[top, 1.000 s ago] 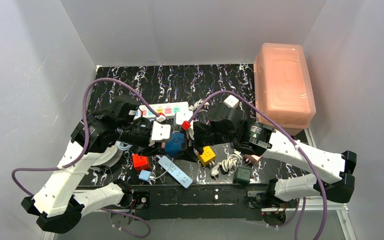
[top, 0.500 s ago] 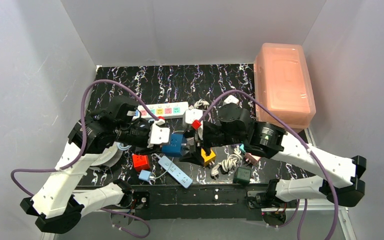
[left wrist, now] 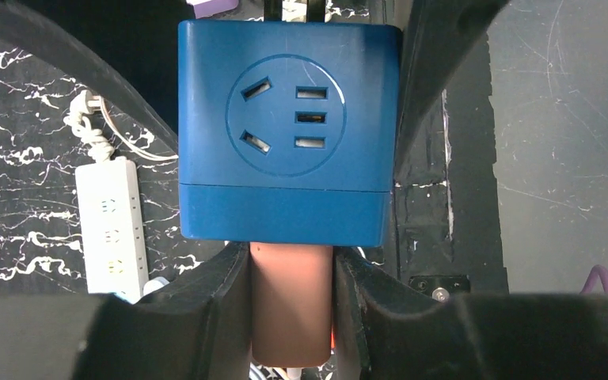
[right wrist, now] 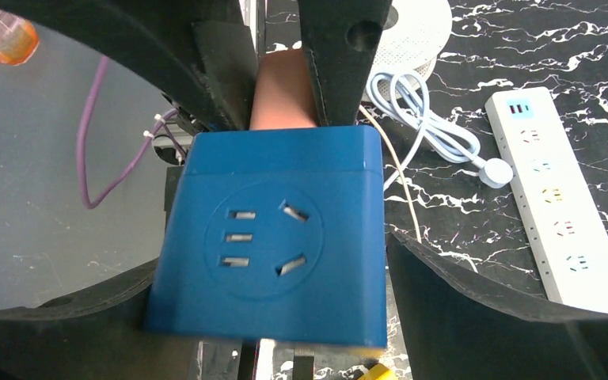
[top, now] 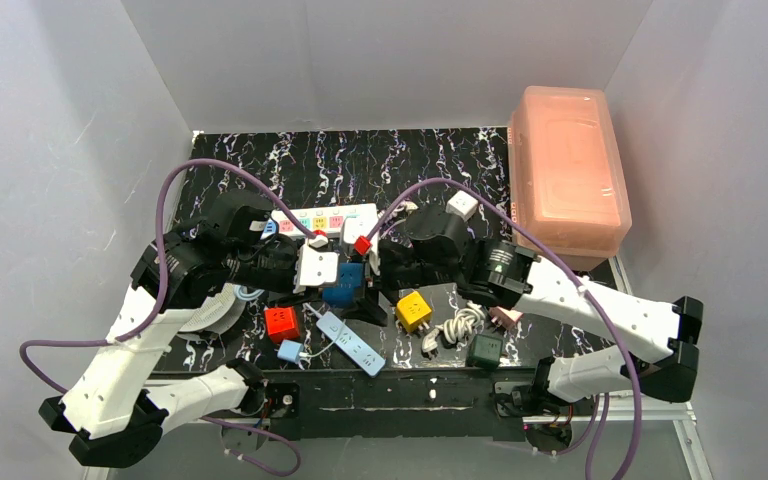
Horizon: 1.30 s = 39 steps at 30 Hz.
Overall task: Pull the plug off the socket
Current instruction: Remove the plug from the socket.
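A long white power strip point(top: 325, 219) with pastel outlet faces lies at the back; the right wrist view point(right wrist: 562, 226) shows no plug in those faces. My left gripper point(left wrist: 291, 273) is shut on a brown plug point(left wrist: 291, 305) that sits in one face of the socket, a blue cube outlet block point(left wrist: 285, 134). The block is held above the table point(top: 345, 285). My right gripper point(right wrist: 273, 269) is open around the blue block point(right wrist: 273, 237). Its left finger is against the block and a gap shows at its right finger. The brown plug point(right wrist: 285, 91) shows behind the block.
A slim strip point(top: 352, 341), red cube point(top: 281, 322), yellow cube point(top: 413, 309), dark green cube point(top: 484, 349) and coiled white cord point(top: 455, 325) lie near the front. A pink lidded box point(top: 568, 170) stands at the back right. A coiled cable point(right wrist: 431, 119) lies beside the white strip.
My right arm swung out to the right, then came back left, and its fingers now flank the blue block. My left gripper kept its hold on the brown plug and barely moved.
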### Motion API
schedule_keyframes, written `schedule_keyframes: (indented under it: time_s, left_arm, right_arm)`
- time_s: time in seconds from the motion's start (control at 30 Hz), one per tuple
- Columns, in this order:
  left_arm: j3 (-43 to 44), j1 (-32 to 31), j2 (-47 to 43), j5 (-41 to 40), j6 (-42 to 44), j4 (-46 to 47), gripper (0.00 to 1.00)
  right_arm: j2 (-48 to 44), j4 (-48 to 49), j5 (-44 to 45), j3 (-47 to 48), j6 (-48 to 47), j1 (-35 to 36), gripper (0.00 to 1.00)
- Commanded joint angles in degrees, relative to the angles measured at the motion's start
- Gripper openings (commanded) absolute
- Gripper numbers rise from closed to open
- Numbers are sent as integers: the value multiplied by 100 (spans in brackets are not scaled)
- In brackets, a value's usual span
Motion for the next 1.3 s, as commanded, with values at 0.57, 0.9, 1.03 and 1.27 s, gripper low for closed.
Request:
schedule_keyframes:
  time_s: [0.57,0.9,1.03,1.27]
  left_arm:
    - [-41,-44,-192,88,-7,-138,0]
    - [-51,-44,-198,96,-53,-133,80]
    - [-44,-54,-146,44,-29,-129,79]
    - [-469,-60,-218,-166,306,195,72]
  right_arm:
    - [404,558,220,425,-317,31,1]
    - [146,606,188,245,-404,31,1]
    - [129,659,143,235,-374,31,1]
    - [105,764,-115,261,-248,40,1]
